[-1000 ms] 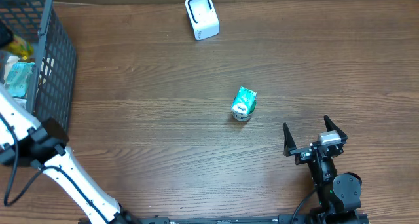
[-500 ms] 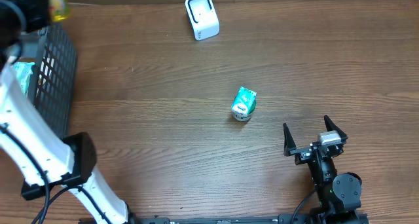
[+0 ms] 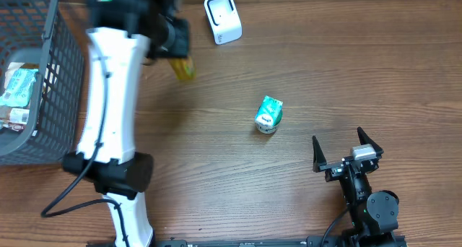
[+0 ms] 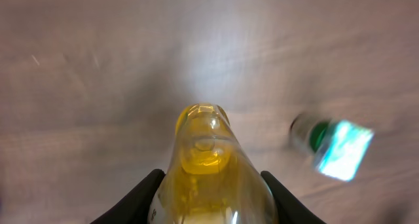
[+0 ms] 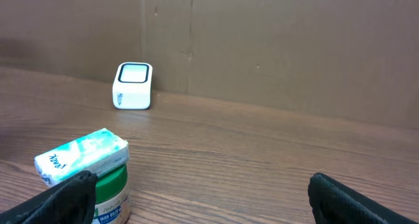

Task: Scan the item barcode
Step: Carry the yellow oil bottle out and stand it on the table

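My left arm (image 3: 108, 117) stretches from the near edge of the surface (image 3: 361, 66) toward the far edge, beside the basket (image 3: 50, 81) at the left edge. Its hand (image 4: 211, 179) is clamped on the yellow bottle (image 3: 184, 68), just left of the white scanner (image 3: 222, 17). A green-capped tub (image 3: 268, 115) stands mid-surface. Near the near right corner, my right hand (image 3: 346, 149) sits low, fingers wide apart.

Your left gripper (image 3: 175, 52) hangs over the far left-middle of the brown wooden table (image 3: 375, 66), closed on a small yellow plastic bottle (image 3: 183, 68). Just right of it, at the far edge, stands a white boxy scanner (image 3: 222, 17). A green-and-white labelled tub (image 3: 268, 115) sits mid-table. The grey mesh basket (image 3: 61, 66) at far left holds pale packets (image 3: 17, 84). Your right gripper (image 3: 338, 139) rests near right, jaws spread wide, empty.
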Robot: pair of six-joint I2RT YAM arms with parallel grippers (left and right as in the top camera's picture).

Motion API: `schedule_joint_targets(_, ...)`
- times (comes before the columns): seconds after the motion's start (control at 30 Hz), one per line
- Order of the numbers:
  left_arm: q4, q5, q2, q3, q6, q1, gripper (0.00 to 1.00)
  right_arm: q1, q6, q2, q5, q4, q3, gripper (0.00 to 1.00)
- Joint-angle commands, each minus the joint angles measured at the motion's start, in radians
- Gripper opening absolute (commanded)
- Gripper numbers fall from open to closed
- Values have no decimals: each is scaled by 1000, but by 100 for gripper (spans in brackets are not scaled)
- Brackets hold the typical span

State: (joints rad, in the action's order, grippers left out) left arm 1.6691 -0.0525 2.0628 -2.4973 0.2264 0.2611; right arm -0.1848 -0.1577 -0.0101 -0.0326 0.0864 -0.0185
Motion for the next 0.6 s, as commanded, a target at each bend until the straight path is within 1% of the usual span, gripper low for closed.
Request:
schedule_joint_targets(0.0, -71, 123, -15, 158, 105, 94, 40, -5, -1, 7, -3, -5, 11, 100)
schedule_joint_targets(0.13, -207, 124, -15, 322, 177, 175, 41, -5, -1, 7, -3, -5, 11, 100)
schedule_joint_targets(0.3, -345, 168, -15, 475, 280, 217, 44, -5, -1, 7, -2, -5, 11, 100)
schedule_joint_targets(0.4, -411, 167, -15, 550, 306, 226, 45, -5, -1, 7, -2, -5, 11, 100)
schedule_joint_targets(0.57, -497, 168, -15, 641, 306, 235, 44, -5, -1, 7, -2, -5, 11, 100)
